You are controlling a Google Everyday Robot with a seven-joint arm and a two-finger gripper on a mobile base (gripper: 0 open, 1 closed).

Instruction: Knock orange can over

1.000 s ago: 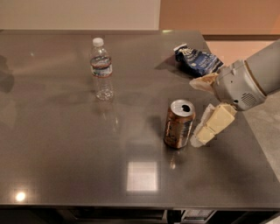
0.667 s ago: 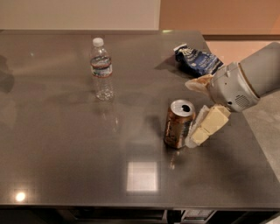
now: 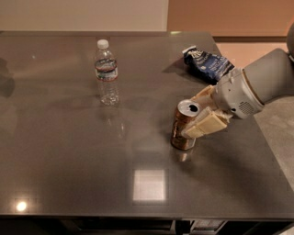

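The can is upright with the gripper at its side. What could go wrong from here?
The gripper has its fingers closing on the orange can, one low on its body; a push might slide it along the table instead of tipping it. If tipped away from the arm, it could roll toward the water bottle.

Glossy grey table [image 3: 69, 151], light glare [image 3: 149, 185]; pale wall [image 3: 82, 13], perhaps tan panel [image 3: 229, 16].

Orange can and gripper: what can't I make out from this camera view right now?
Camera view, the only one:
1. Orange can: its right side is hidden behind the near finger of the gripper, which is closing on the can. Whether the far finger touches the can cannot be told.
2. Arm: cut off by the right edge.
3. Blue bag: near end hidden by the wrist.
4. Water bottle: label too small to read.
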